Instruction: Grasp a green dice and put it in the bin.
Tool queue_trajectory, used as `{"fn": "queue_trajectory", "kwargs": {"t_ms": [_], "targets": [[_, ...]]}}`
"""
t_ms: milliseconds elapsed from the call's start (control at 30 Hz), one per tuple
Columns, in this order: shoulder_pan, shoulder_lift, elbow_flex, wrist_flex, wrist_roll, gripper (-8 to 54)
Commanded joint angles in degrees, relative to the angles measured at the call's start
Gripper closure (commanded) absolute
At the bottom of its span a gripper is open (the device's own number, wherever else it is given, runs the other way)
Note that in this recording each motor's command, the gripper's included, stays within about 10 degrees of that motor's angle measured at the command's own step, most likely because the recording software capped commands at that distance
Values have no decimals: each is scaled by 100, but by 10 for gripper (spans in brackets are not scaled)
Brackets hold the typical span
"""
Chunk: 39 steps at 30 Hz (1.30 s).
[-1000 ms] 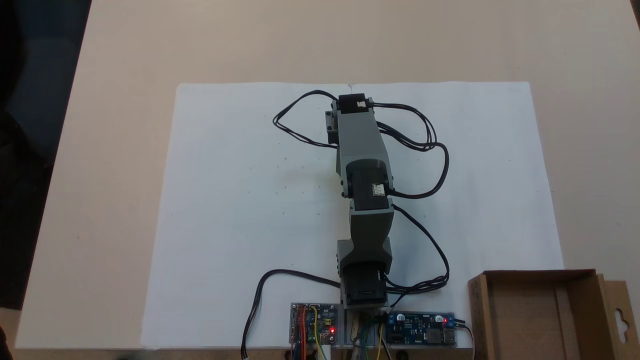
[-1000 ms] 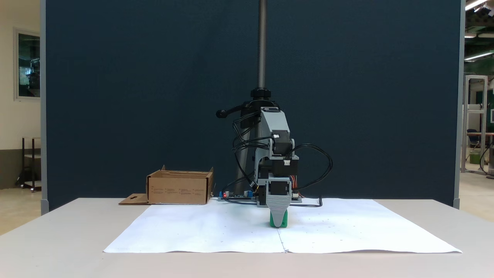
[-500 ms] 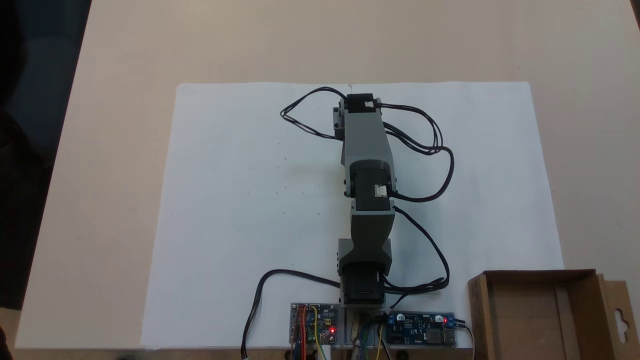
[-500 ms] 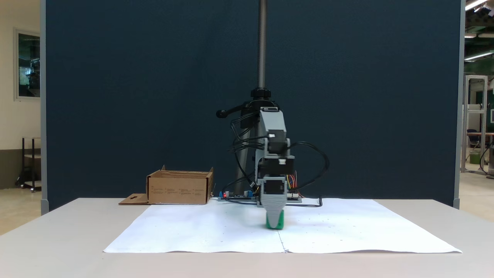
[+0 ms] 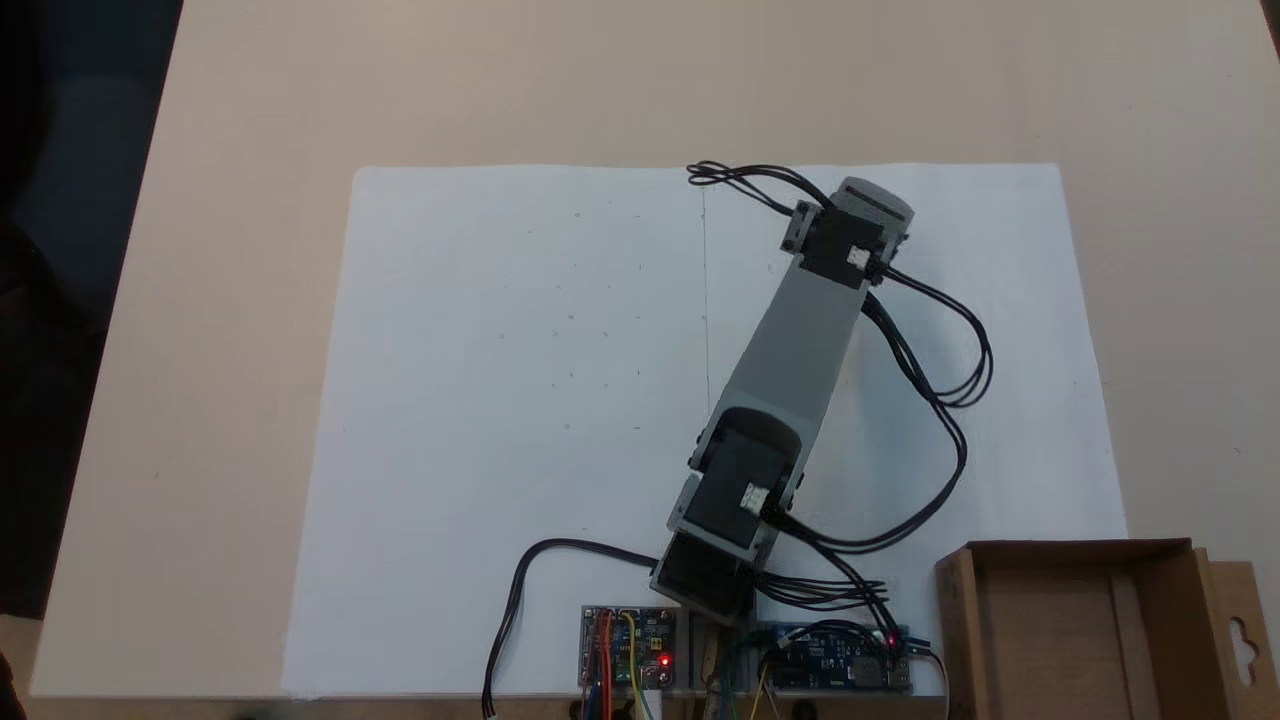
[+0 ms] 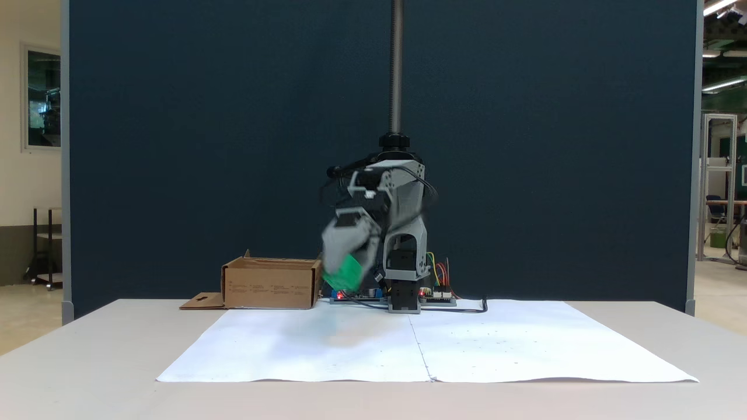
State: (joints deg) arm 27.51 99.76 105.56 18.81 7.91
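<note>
The green dice [image 6: 349,273] hangs in the air above the white paper, blurred by motion, with my gripper [image 6: 348,277] shut on it. In the fixed view from the front, dice and gripper sit just right of the bin [image 6: 268,286], a low brown cardboard box, at about the height of its rim. In the fixed view from above, the arm [image 5: 800,340] points to the upper right and its wrist [image 5: 845,240] hides the dice. The bin [image 5: 958,620] lies at the bottom right corner, its flap with a keyhole slot [image 5: 1240,640] at the right.
A white paper sheet [image 5: 500,400] covers the middle of the tan table. Circuit boards [image 5: 628,645] and black cables [image 5: 940,400] lie around the arm's base. A metal pole [image 6: 397,64] rises behind the base, in front of a dark blue screen.
The gripper has lifted the green dice off the paper and swung it toward the bin. Half a second ago the dice was still on the sheet in the closed fingers.
</note>
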Motion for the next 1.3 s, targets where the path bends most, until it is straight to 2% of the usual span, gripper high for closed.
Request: {"fn": "queue_trajectory", "kwargs": {"t_ms": [0, 167, 200, 433, 600, 767, 867, 1033, 1267], "targets": [[519, 536, -185, -387, 237, 333], [1644, 624, -580, -387, 132, 333], [2470, 589, -879, -387, -44, 333], [4544, 448, -1661, -387, -246, 333], [6785, -97, -2118, -352, -308, 333], [7515, -229, -2118, 193, -642, 333], [7673, -264, -2118, 1169, -1143, 333], [7664, -308, -2118, 2408, -1266, 333], [7638, -431, -2118, 2540, -1283, 333]]}}
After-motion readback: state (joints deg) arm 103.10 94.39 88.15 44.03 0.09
